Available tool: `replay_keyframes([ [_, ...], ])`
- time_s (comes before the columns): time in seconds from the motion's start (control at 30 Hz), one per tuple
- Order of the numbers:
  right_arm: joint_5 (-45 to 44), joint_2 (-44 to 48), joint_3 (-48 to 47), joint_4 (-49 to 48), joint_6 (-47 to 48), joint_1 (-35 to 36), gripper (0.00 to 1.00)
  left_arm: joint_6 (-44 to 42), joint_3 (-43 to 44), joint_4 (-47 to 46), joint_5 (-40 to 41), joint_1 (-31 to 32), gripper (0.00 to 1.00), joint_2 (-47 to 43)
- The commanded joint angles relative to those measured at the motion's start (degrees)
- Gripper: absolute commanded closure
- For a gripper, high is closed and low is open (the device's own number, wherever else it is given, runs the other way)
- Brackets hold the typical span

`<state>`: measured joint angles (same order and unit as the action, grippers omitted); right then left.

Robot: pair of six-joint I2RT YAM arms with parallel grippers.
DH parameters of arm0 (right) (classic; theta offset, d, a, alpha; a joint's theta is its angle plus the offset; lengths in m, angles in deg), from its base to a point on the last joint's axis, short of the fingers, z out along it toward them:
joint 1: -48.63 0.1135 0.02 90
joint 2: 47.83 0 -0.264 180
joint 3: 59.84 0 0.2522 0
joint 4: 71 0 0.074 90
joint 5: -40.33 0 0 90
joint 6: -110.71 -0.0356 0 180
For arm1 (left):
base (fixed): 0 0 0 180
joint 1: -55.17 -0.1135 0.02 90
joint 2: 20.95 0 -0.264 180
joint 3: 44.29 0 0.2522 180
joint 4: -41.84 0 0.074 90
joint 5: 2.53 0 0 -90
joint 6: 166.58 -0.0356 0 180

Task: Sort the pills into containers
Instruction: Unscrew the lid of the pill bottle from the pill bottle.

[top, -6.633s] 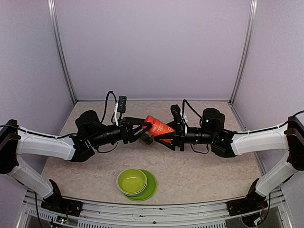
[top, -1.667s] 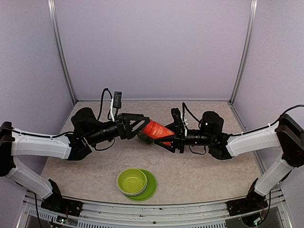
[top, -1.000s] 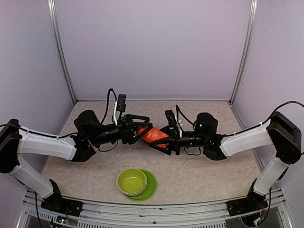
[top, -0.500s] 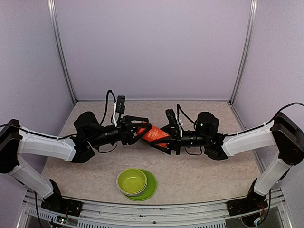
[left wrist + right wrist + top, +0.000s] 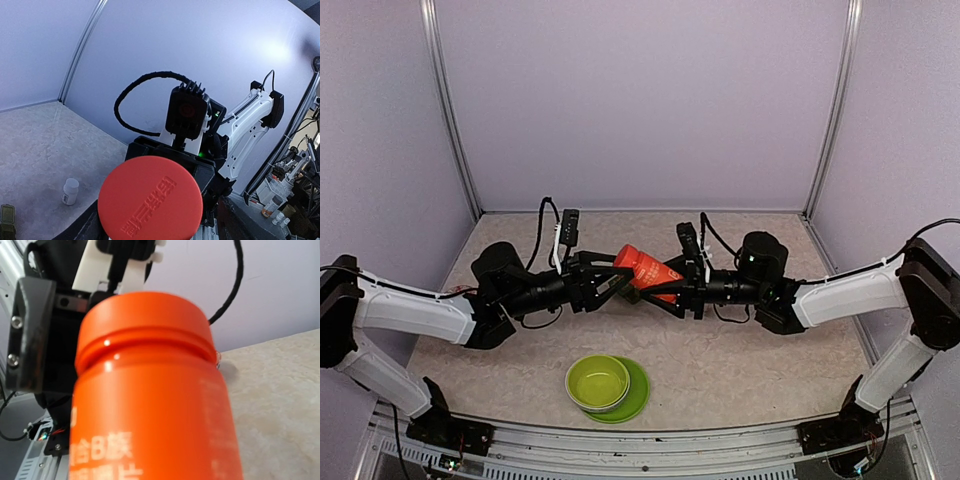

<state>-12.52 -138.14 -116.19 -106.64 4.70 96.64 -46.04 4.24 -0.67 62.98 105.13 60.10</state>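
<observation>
Speckled table (image 5: 770, 350) stretched under two arms meeting mid-air. On the right, the right gripper (image 5: 658, 284) was clamped on the tilted orange bottle (image 5: 648, 270). The left gripper (image 5: 620, 272) straddled its cap (image 5: 150, 210), though I couldn't tell if it pinched. Below lay the green pill box (image 5: 5, 226). Uncapping seemed in hand, and a firm grip and twist looked due next.

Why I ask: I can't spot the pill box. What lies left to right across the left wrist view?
dark green pill box → small white vial → orange-red bottle, cap facing the camera → right arm's white link
</observation>
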Motion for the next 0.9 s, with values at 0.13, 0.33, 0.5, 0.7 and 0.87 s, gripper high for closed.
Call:
replay_keyframes([
  [0.13, -1.91, 0.16, -0.04, -0.70, -0.06, -1.27, 0.67, 0.67, -1.10, -2.54, 0.22, -0.52, 0.39, -1.80],
  [0.33, -1.11, -0.10, 0.26, -0.89, 0.33, -1.30, 0.67, 1.19, -0.19, -2.69, 0.59, -0.91, 0.47, -1.15],
  [0.5, -1.61, 0.22, 0.52, -0.68, 0.77, -1.30, 0.67, 2.02, -0.33, -3.57, 0.71, -0.91, 0.50, -0.87],
  [0.7, -1.47, 0.04, 0.75, -0.77, 1.09, -1.30, 0.67, 2.62, -1.10, -5.26, 2.06, -0.91, 0.52, -1.30],
  [0.87, -1.40, 0.35, 1.01, -1.20, 1.16, -1.32, 0.67, 3.38, -1.69, -7.90, 2.25, -0.75, 0.51, -1.16],
])
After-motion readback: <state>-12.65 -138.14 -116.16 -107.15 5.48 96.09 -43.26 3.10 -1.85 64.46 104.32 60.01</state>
